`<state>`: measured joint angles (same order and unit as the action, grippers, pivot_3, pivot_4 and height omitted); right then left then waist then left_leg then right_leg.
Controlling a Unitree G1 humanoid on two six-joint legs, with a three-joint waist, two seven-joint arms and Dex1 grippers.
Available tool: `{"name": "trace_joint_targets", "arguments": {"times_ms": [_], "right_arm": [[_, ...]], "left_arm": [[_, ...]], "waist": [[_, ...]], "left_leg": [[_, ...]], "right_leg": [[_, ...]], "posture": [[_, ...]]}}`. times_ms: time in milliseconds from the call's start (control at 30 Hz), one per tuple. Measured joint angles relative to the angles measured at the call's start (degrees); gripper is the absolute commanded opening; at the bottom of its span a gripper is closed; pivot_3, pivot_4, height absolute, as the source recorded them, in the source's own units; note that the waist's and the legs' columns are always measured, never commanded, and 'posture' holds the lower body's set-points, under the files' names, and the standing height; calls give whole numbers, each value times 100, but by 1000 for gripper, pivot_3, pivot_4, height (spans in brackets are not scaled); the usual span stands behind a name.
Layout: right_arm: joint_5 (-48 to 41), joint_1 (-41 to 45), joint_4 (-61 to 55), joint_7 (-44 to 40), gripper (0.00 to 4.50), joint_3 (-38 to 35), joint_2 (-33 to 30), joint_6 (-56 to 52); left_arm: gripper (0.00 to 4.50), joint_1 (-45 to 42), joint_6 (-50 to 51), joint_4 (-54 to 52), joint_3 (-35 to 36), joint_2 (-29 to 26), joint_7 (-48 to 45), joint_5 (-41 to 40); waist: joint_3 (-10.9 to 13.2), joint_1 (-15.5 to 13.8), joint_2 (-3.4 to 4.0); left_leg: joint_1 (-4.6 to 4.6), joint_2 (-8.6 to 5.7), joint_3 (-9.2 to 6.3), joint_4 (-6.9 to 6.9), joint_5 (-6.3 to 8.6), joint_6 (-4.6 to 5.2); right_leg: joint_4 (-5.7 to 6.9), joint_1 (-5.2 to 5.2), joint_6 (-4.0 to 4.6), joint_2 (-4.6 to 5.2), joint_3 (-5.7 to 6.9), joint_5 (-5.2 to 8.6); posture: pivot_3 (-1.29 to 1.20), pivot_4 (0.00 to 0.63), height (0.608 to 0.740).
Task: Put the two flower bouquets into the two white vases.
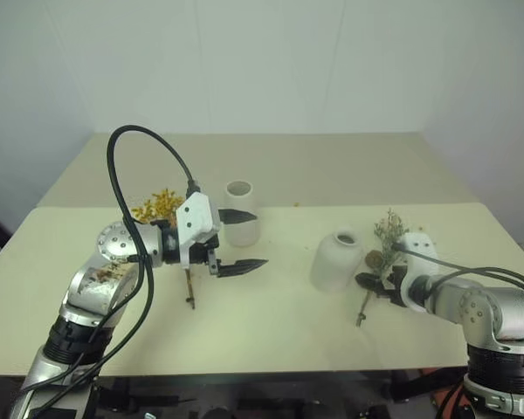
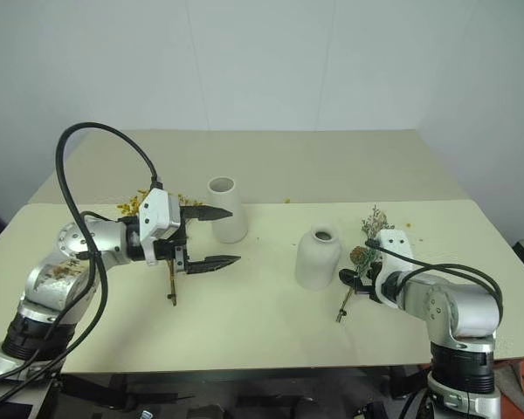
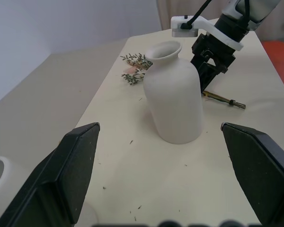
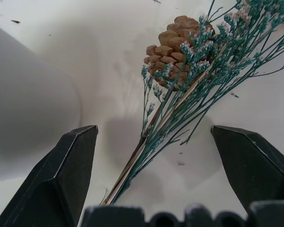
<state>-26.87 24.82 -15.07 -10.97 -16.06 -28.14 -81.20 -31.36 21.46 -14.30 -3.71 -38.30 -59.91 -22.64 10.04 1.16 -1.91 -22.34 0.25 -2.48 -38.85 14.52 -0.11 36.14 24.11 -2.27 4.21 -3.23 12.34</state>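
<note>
- Step: pickup of grey-green bouquet point(image 4: 180, 90); right hand point(image 4: 154, 179) spread, straddling stems on the surface point(image 1: 271, 323).
- Next: lower, pinch stems.
- Left hand point(image 1: 237, 240) spread, empty.

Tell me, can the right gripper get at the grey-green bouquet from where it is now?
Probably yes: the right gripper is open, its fingers straddling the grey-green bouquet's stems flat on the table; the squat vase stands close beside.

table point(image 1: 271, 323): beige, two-part, seam across | wall point(image 1: 262, 61): plain white behind
</note>
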Motion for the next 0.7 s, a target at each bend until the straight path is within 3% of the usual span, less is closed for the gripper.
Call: {"name": "trace_joint_targets", "arguments": {"times_ms": [33,133,500,700], "right_arm": [[52,1,25,-2,4481,0,0,21],[136,84,210,-6,3925,1,1,105],[357,180,474,-43,111,38,-29,223],[394,174,461,-25,50,4,-43,211]], "left_arm": [[4500,23,0,-2,0,4,16,7],[4500,92,3,-55,2,-4,85,45],[4500,357,11,-192,0,-82,167,131],[4500,317,-2,-120,-23,-10,178,228]], "waist": [[0,1,0],[0,1,0],[-1,39,1],[-1,55,1]], "left_leg": [[0,0,0,0,0,0],[2,0,1,-1,0,0],[4,1,2,0,0,0],[3,1,2,0,0,0]], "right_leg": [[0,0,0,0,0,0],[-1,-3,-1,0,-1,-1],[0,-3,0,-1,-2,-1],[0,-3,0,-1,-2,-1]], "posture": [[0,150,740],[0,150,740],[0,150,740],[0,150,740]]}}
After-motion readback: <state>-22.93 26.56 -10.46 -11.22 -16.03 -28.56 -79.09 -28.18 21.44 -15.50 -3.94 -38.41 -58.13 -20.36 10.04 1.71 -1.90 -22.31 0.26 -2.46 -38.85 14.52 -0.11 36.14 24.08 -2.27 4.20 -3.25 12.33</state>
